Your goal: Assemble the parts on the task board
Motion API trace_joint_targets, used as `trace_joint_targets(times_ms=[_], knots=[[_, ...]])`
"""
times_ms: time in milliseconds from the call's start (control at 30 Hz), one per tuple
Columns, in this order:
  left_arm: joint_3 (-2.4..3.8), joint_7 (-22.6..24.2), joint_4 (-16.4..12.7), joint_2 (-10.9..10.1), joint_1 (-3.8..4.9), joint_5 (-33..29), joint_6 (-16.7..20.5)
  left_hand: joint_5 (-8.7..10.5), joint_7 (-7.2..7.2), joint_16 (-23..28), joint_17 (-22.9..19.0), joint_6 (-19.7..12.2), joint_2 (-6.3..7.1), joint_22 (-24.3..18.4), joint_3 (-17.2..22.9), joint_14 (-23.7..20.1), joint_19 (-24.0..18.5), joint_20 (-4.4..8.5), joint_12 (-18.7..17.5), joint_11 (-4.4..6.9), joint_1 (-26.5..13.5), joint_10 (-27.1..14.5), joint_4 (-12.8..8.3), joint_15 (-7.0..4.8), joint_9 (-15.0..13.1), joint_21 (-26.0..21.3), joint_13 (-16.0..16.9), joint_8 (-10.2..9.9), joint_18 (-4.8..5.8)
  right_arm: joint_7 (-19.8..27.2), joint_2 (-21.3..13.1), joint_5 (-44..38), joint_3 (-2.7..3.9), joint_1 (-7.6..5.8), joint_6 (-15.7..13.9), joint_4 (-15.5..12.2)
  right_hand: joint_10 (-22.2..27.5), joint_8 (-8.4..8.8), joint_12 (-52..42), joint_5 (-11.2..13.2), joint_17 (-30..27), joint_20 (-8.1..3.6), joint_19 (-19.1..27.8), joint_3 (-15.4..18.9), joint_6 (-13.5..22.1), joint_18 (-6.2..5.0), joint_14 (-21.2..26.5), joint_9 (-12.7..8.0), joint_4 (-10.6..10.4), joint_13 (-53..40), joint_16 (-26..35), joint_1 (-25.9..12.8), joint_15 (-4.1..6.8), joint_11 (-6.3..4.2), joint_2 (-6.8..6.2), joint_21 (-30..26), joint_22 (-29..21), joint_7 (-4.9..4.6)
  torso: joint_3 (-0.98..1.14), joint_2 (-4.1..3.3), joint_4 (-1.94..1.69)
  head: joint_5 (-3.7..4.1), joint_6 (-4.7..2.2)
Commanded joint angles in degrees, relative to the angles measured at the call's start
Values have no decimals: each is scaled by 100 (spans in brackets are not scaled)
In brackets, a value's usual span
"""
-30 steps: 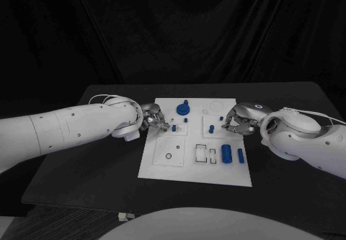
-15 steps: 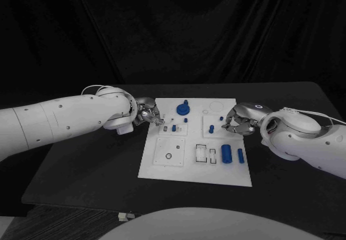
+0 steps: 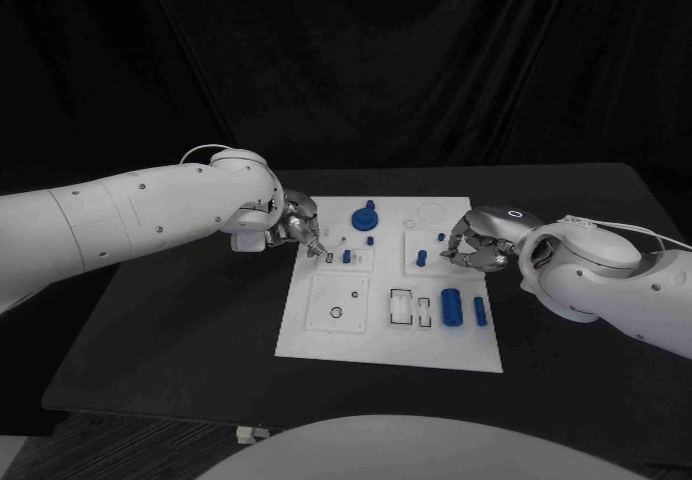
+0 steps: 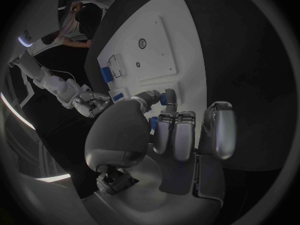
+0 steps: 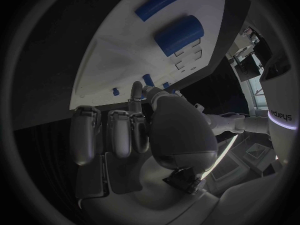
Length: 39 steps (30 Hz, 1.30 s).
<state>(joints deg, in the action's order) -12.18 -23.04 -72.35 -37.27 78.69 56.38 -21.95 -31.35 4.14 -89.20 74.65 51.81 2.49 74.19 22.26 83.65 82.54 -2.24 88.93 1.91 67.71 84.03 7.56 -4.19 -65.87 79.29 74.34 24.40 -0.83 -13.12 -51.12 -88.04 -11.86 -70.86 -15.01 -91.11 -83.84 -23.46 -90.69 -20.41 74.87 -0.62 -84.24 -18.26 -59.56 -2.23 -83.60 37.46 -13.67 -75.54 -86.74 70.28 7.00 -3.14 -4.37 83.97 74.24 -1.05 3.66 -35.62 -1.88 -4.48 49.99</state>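
My left hand [image 3: 300,232] hovers over the upper left corner of the task board [image 3: 325,340], fingers curled in; in the left wrist view a small blue peg [image 4: 163,99] stands on the board beyond my thumb and a fingertip [image 4: 169,95]. My right hand [image 3: 477,245] rests over the board's right edge, fingers curled down toward a short blue peg [image 3: 423,257] standing in the board; I cannot tell whether it grips anything. The white board lies in the middle of the black tabletop [image 3: 188,330]. On it, a large blue knob-like part [image 3: 365,215] stands near the far edge, with two small blue pegs [image 3: 372,240] just below it. Nearer me, a thick blue cylinder [image 3: 453,306] and a slimmer blue bar [image 3: 480,312] lie side by side, beside two white rectangular slots [image 3: 414,308].
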Motion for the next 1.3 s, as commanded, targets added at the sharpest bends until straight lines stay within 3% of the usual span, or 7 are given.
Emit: trace_joint_targets(times_ms=[33,567,967,1300], knots=[[5,-181,177,141,18,-7,-661,-421,-198,-80,1535,216,-57,1201,1010,635,7,11,48,0,27,554,-267,-17,-70,-50,1523,132,-205,-80,-12,-12,4,12,-26,-27,-616,92,69,-108,679,28,-195,-103,30,40,-481,75,29,-1446,56,143,-6,36,-4,-93,1331,13,-7,-6,4,0,1],[6,-234,1108,814,-5,-7,-838,-403,-195,-80,1535,217,-51,1199,1041,635,1,12,53,-1,20,558,-305,-17,-68,-56,1526,128,-207,-27,-25,-12,4,11,-137,-88,-616,95,69,-114,677,28,-191,-117,29,38,-481,77,45,-1446,58,162,-5,36,4,-102,1328,13,-9,-21,8,-50,1],[6,-309,1257,1011,-72,-11,-773,-397,-198,-80,1535,249,-55,1213,1089,635,31,16,94,2,-10,587,-369,-22,-51,-11,1556,115,-196,-2,-41,-12,5,10,-217,-102,-616,97,69,-126,687,27,-193,-126,28,39,-483,80,64,-1446,53,180,-4,35,2,-99,1330,12,-11,-21,1,-43,1],[6,-743,1332,1018,-84,-772,-845,-406,-195,-80,1535,277,-41,1185,1143,635,-28,16,30,-2,-49,542,-442,-18,-28,-93,1510,89,-217,0,-11,-12,5,10,-195,-81,-616,97,69,-126,687,27,-193,-126,28,39,-483,80,64,-1446,53,180,-4,35,2,-99,1330,12,-10,-14,-2,-59,1]])
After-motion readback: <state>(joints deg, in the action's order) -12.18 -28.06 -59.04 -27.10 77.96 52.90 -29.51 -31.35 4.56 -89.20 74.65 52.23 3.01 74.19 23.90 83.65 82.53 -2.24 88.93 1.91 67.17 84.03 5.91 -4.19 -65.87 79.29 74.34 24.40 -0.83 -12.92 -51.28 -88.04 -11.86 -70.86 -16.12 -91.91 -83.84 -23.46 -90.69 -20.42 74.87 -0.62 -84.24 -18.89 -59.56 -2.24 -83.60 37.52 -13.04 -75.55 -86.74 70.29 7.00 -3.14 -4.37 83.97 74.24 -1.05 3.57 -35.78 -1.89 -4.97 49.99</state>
